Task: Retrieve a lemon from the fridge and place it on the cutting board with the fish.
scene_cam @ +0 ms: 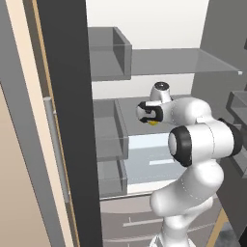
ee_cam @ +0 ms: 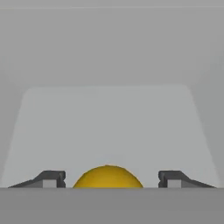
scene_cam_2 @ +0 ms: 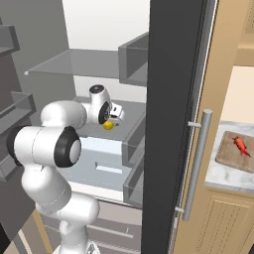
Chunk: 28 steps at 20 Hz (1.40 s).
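The gripper [ee_cam: 107, 179] reached into the fridge [scene_cam: 67, 120]. Its jaws stood apart, not touching the lemon [ee_cam: 107, 176] between them.

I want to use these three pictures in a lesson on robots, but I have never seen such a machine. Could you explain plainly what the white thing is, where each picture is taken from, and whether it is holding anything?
All three are computer-rendered. The white jointed thing is a robot arm reaching into an open fridge. Two pictures come from cameras behind the arm, one to its left and one to its right. The third comes from a camera on the hand itself, looking along the gripper.

A small yellow lemon lies on a glass shelf, between the two dark fingertips. There are gaps on both sides, so the gripper is open and nothing is held yet.

In the right camera's picture, a wooden cutting board lies on the marble counter beside the fridge, with a reddish fish on it.
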Motion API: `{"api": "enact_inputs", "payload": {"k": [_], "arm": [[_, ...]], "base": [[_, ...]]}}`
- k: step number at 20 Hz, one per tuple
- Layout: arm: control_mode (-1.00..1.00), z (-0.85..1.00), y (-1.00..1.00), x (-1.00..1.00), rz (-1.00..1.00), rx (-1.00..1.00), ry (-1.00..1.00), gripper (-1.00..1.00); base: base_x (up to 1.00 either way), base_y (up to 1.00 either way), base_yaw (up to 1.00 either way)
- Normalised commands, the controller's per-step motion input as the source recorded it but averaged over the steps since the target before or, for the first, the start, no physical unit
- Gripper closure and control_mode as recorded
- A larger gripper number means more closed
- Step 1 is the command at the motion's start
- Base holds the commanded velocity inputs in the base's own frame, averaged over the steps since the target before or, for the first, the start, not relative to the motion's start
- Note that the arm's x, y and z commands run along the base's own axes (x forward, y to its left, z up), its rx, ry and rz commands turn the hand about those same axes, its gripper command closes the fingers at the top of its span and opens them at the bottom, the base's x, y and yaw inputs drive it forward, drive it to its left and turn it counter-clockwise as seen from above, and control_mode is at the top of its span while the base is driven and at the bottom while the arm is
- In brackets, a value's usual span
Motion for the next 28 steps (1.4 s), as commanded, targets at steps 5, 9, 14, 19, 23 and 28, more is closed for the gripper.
{"api": "enact_inputs", "payload": {"k": [5,9,14,19,23,28], "arm": [[-1.0,-0.36,0.0,-0.27,-0.06,0.0,0.11,1.0],[-1.0,-0.27,0.0,-0.19,-0.04,0.0,0.04,1.0],[-1.0,-0.1,0.08,-0.04,0.0,0.01,-0.21,1.0],[-1.0,-0.04,0.03,-0.01,0.0,0.07,-0.47,1.0],[-1.0,0.02,0.01,0.0,0.0,0.0,-0.13,1.0],[-1.0,0.42,0.15,-0.75,0.0,0.0,0.0,1.0]], "base": [[0.0,0.0,0.0],[0.0,0.0,0.0],[0.0,0.0,0.0],[0.0,0.0,0.0],[0.0,0.0,0.0],[0.0,0.0,0.0]]}}
